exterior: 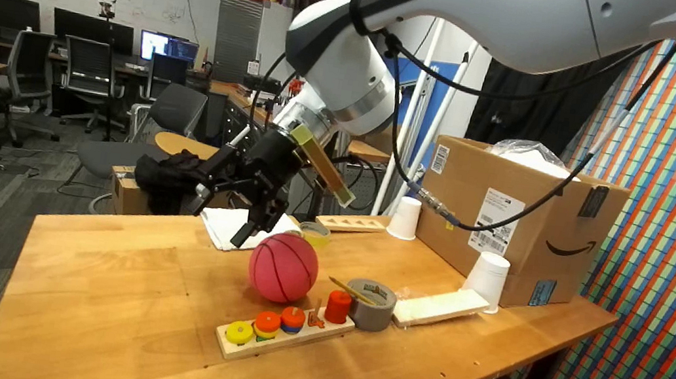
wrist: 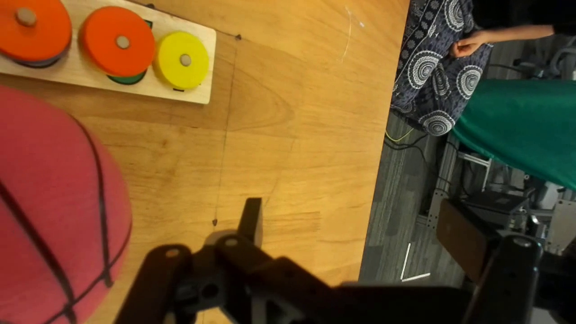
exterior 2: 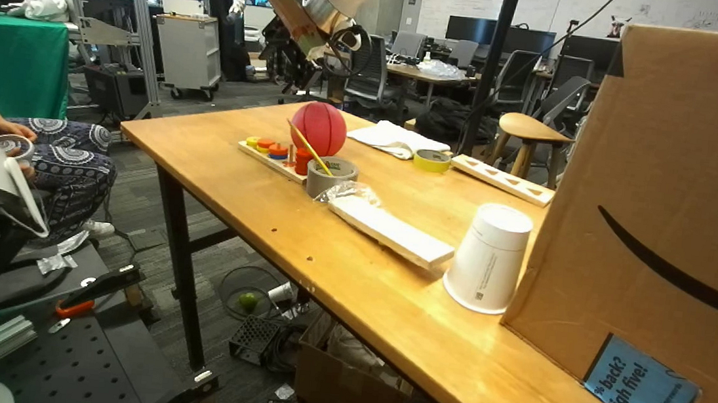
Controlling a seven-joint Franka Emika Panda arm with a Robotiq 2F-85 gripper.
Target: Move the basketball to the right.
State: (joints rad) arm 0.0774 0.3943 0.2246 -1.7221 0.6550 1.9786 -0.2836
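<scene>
The pink-red basketball (exterior: 283, 268) with black lines rests on the wooden table, just behind a wooden stacking toy (exterior: 284, 335). It shows in both exterior views (exterior 2: 320, 129) and at the left edge of the wrist view (wrist: 54, 202), partly cut off. My gripper (exterior: 219, 220) is open and empty. It hangs tilted above the table, higher than the ball and to its left in an exterior view. In the wrist view my two fingers (wrist: 353, 220) stand wide apart, with only table and floor between them. The ball lies outside the fingers, to their left.
The stacking toy carries coloured discs. Beside it stand grey tape (exterior: 372, 305) with a pencil, a white-topped board (exterior 2: 389, 227) and white cups (exterior: 404, 217). A cardboard box (exterior: 506, 220), white cloth (exterior: 240, 225), yellow tape (exterior 2: 432, 161) and notched wooden strip (exterior 2: 503, 179) lie further round.
</scene>
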